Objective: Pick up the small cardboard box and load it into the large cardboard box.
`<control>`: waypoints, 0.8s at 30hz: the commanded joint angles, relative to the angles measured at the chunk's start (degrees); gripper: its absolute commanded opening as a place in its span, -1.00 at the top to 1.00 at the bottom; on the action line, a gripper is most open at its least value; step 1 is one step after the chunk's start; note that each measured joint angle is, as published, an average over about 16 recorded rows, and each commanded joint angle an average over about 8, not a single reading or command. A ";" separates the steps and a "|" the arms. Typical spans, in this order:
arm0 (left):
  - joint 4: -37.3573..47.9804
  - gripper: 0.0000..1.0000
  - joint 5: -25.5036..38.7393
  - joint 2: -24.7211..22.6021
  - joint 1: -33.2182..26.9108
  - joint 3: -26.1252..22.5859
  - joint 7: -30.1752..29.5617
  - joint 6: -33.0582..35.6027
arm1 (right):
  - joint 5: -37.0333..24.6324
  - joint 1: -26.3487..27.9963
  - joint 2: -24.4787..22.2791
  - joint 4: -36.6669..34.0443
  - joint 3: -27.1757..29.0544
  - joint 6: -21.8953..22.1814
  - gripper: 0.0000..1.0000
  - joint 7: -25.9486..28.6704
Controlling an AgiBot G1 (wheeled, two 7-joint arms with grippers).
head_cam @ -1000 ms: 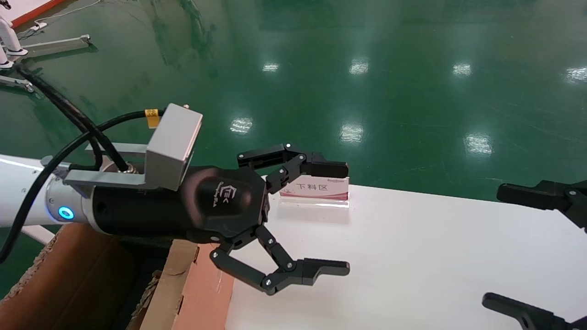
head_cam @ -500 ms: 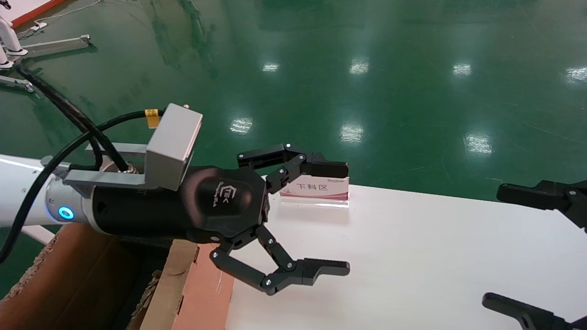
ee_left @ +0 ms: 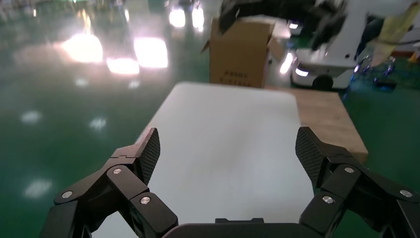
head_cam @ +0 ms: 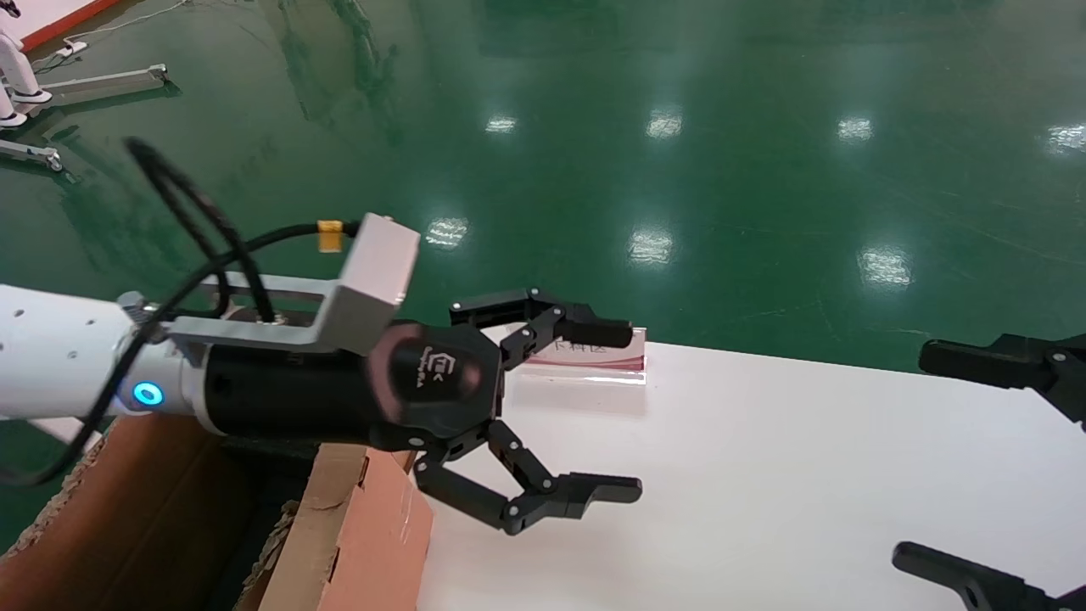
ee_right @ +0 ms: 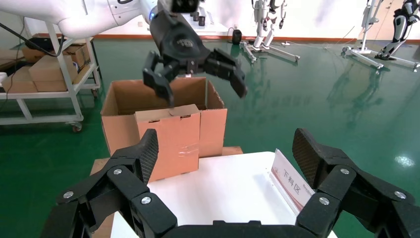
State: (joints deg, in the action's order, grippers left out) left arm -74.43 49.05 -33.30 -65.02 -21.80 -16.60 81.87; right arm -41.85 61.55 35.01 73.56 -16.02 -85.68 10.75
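Head view: is showing a white surface (head_cam: 764, 475) with a carton at its left end and both arms reaching in from the sides.
Surface: is lying bare across its middle, so nothing there is waiting to be picked up.
Large cardboard box (head_cam: 127, 509): is standing open-topped just beside the left end of the surface, ragged flaps up, placed where the left arm can reach over it.
Small cardboard box (head_cam: 382, 535): is probably the smooth-faced carton with a shiny strip of tape, standing upright against the large one's wall nearest the surface. Whether it is sitting inside that wall or just outside it cannot be told.
Left pincer (head_cam: 632, 410): is hanging with its jaws spread wide and holding nothing, its body above the small carton and its tips out over the surface.
Right pincer (head_cam: 912, 456): is waiting at the right edge, well apart from both cartons, also spread wide and empty, apparently parked.
Sign (head_cam: 594, 361): is standing at the far edge of the surface, partly hidden behind the left pincer's upper finger.
Judgement: if that carton is not yet inside, the left arm is best placed to take it.
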 commanded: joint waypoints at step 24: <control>-3.45 -1.00 35.53 -4.75 -28.41 -27.53 -47.29 3.21 | 0.00 0.00 0.00 0.00 0.00 0.00 -1.00 0.00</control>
State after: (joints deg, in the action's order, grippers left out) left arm -77.88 83.74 -37.84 -93.17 -49.38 -63.17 84.88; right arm -41.85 61.55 35.01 73.56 -16.02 -85.68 10.75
